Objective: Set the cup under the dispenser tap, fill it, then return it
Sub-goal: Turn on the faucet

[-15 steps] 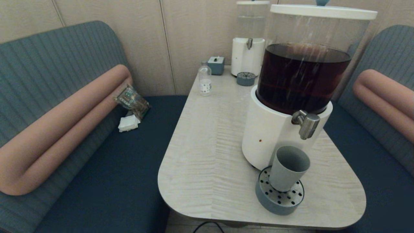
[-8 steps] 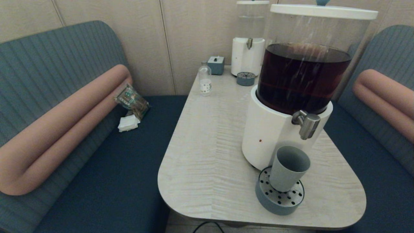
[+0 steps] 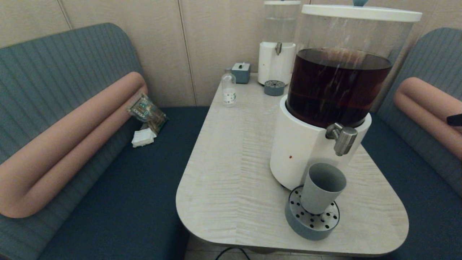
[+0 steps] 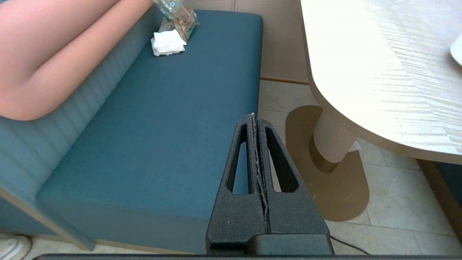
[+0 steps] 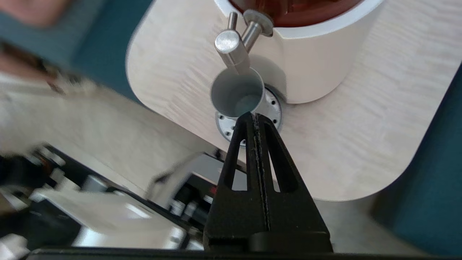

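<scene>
The matte tapered cup (image 3: 322,187) stands on a perforated round drip tray (image 3: 312,219) under the brushed-steel dispenser tap (image 3: 342,138), both claws pressed together.

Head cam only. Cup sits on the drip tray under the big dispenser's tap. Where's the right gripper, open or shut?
Observer: The right gripper is shut on nothing, pointed at the cup and not holding it.
Operator: Anything in the cup?
Observer: The right wrist view looks straight into it: bare bottom, no liquid.
Operator: Left arm?
Observer: The left gripper is shut and parked low over the edge of the bench seat, beside the table.
</scene>
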{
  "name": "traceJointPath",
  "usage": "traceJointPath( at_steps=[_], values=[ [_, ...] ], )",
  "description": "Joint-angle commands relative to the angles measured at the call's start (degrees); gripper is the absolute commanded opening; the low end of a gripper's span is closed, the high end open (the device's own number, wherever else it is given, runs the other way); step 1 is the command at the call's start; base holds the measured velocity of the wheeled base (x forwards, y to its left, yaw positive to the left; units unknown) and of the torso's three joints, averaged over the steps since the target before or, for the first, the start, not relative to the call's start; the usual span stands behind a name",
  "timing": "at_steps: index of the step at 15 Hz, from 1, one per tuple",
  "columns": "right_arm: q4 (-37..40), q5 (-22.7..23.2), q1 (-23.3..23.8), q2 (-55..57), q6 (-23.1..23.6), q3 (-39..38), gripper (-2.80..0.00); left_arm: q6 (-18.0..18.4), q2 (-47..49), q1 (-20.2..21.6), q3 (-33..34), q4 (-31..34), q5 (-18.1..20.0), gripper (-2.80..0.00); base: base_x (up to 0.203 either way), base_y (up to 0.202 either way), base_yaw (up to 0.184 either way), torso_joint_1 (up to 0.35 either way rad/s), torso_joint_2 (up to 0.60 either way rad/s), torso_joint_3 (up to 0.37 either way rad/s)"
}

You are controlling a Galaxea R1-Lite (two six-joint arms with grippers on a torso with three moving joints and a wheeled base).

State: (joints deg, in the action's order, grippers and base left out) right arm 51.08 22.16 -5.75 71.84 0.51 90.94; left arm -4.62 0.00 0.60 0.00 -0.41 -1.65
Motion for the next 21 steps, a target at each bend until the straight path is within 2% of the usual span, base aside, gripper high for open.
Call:
traceJointPath(
  at_steps=[1,4,6,7,9,12,18,21],
  values=[
    [0.2,0.5,-0.6,3.0,3.1,-0.3,-2.80,0.0,0.1,0.0,0.1,0.0,0.0,-2.80,0.000,0.000,0.000,0.000,0.00,0.000],
    [-1.3,0.7,-2.5,6.7,3.3,0.5,-2.80,0.0,0.1,0.0,0.1,0.0,0.0,-2.80,0.000,0.000,0.000,0.000,0.00,0.000],
    [-2.4,-1.0,-5.3,10.1,-3.9,2.5,-2.80,0.0,0.1,0.0,0.1,0.0,0.0,-2.80,0.000,0.000,0.000,0.000,0.00,0.000],
    [-2.8,-4.5,-7.2,12.1,-8.0,3.9,-2.80,0.0,0.1,0.0,0.1,0.0,0.0,-2.80,0.000,0.000,0.000,0.000,0.00,0.000],
    [-3.3,-11.7,-10.7,14.2,-12.2,5.2,-2.80,0.0,0.1,0.0,0.1,0.0,0.0,-2.80,0.000,0.000,0.000,0.000,0.00,0.000],
    [-3.4,-17.3,-12.1,15.3,-13.7,5.9,-2.80,0.0,0.1,0.0,0.1,0.0,0.0,-2.80,0.000,0.000,0.000,0.000,0.00,0.000],
    [-4.1,-17.1,-12.1,15.5,-13.2,4.8,-2.80,0.0,0.1,0.0,0.1,0.0,0.0,-2.80,0.000,0.000,0.000,0.000,0.00,0.000],
    [-11.2,-16.8,-12.4,15.5,-12.6,1.9,-2.80,0.0,0.1,0.0,0.1,0.0,0.0,-2.80,0.000,0.000,0.000,0.000,0.00,0.000]
  ],
)
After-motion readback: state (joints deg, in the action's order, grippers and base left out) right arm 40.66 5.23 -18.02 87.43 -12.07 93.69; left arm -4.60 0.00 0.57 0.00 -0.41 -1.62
